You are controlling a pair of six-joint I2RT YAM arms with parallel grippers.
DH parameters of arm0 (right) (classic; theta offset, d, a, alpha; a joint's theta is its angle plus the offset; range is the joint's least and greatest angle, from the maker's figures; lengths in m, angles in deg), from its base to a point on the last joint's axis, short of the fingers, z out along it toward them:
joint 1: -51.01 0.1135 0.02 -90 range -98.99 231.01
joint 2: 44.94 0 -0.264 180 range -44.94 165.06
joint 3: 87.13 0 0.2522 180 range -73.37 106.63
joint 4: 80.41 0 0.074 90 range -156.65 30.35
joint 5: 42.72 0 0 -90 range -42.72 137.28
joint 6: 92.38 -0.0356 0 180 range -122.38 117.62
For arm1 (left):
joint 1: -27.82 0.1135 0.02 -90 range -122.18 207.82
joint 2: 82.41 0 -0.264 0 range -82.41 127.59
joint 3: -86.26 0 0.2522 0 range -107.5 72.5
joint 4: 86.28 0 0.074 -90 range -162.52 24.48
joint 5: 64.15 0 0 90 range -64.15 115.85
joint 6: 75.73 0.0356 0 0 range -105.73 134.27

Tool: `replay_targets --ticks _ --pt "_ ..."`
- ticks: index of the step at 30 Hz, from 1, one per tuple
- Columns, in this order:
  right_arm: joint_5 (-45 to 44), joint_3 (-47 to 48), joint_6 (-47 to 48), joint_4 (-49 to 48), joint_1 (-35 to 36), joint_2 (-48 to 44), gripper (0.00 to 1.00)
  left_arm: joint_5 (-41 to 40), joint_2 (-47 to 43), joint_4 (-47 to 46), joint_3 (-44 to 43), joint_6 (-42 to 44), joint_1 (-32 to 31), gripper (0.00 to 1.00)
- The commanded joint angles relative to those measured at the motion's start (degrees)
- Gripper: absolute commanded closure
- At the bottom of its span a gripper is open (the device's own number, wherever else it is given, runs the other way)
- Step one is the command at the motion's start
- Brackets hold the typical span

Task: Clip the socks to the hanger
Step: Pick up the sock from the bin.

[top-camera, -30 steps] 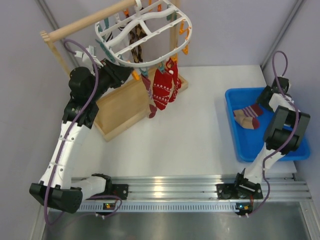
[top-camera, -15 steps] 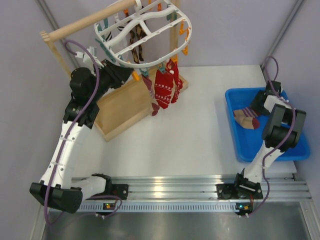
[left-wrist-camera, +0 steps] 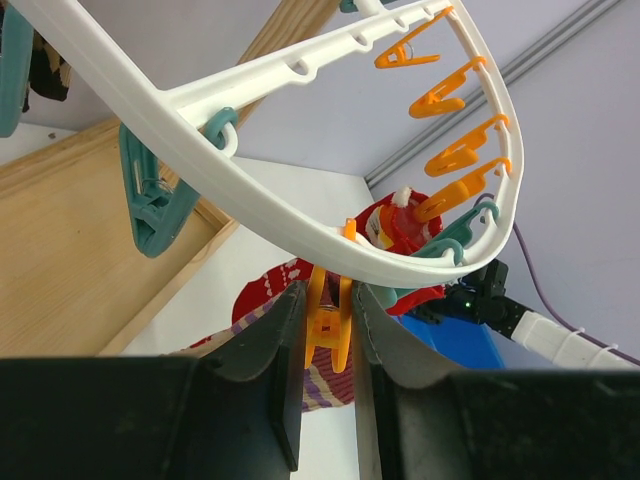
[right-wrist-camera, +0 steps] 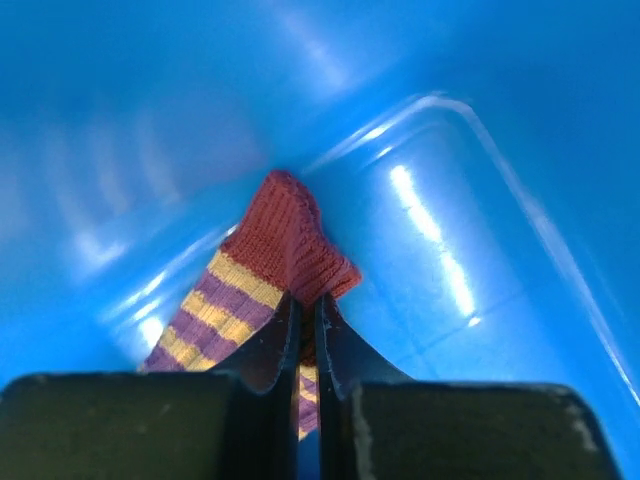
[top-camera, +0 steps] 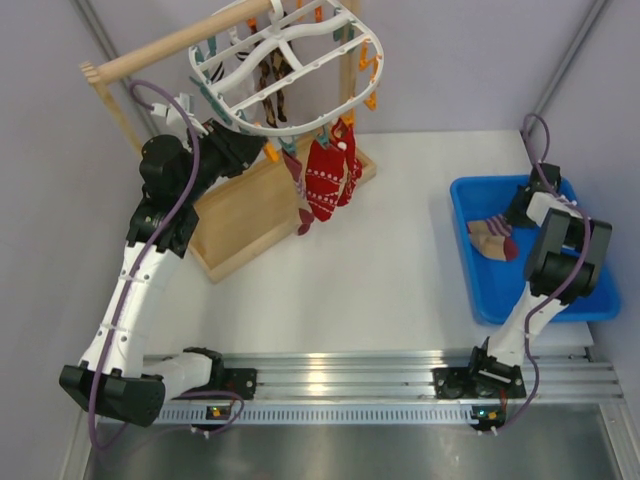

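Note:
The white oval hanger hangs from the wooden rod, with orange and teal clips along its rim. Two red patterned socks hang clipped at its near edge, and a dark striped one hangs further back. My left gripper reaches up under the rim, and in the left wrist view it is shut on an orange clip. A striped sock lies in the blue tray. My right gripper is down in the tray. Up close it is shut on the sock's red end.
A wooden rack stands at the back left: its slanted rod carries the hanger, and its flat wooden tray lies under it. The blue tray's walls surround the right gripper. An aluminium rail runs along the near edge.
The right gripper has moved down and has shut on the striped sock. The left arm and the hanger have not moved.

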Motion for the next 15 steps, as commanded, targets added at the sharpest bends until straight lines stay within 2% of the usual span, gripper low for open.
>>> replay_targets --ticks 1,3,5,6,10,15 --pt "7.18 -1.41 4.16 -0.30 -0.97 -6.23 1.00 -0.69 -0.14 -1.58 0.28 0.63 0.19 1.00" --pt "10.36 -1.32 8.19 -0.65 -1.76 -9.15 1.00 -0.61 -0.15 -1.49 0.20 0.89 0.28 1.00" --pt "17.64 -0.45 11.01 -0.39 -3.25 -13.80 1.00 -0.26 -0.15 -1.58 0.11 1.07 0.28 1.00" --pt "20.71 0.08 16.33 -0.39 -3.87 -16.95 1.00 0.09 -0.14 -1.58 -0.07 1.07 0.28 1.00" --pt "39.93 3.68 27.35 0.92 -6.16 -24.35 1.00 1.06 0.29 -1.93 -0.33 0.72 0.28 1.00" --pt "56.32 14.57 41.14 10.74 -5.98 -29.72 1.00 2.03 0.38 -2.28 -0.51 0.80 0.28 1.00"
